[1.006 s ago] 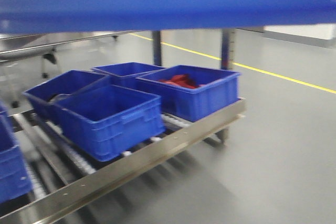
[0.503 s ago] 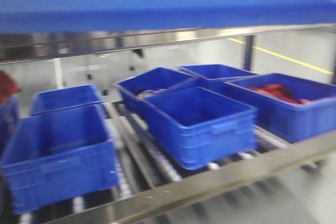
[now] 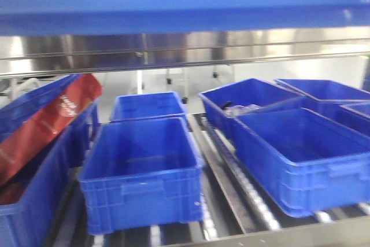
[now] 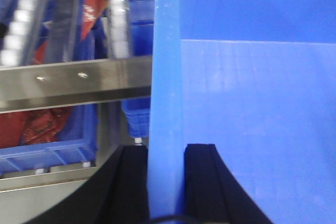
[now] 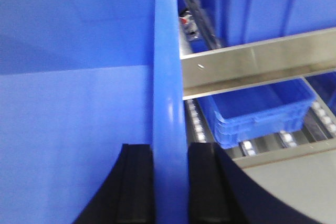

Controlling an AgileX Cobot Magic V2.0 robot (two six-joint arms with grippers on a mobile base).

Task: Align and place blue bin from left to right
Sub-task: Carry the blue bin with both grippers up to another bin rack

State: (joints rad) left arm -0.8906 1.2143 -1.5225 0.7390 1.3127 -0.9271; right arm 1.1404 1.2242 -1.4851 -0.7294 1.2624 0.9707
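Steel roller shelf carried blue bins directly on its rollers, 2 stood in the centre lane, front bin before a smaller back bin, left bin just beside, right bin across a bare roller strip, more bins behind it.

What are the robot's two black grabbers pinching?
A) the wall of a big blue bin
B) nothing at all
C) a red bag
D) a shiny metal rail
A: in the wrist views, the left gripper and the right gripper each have a wall of the blue bin squeezed between their black pads.
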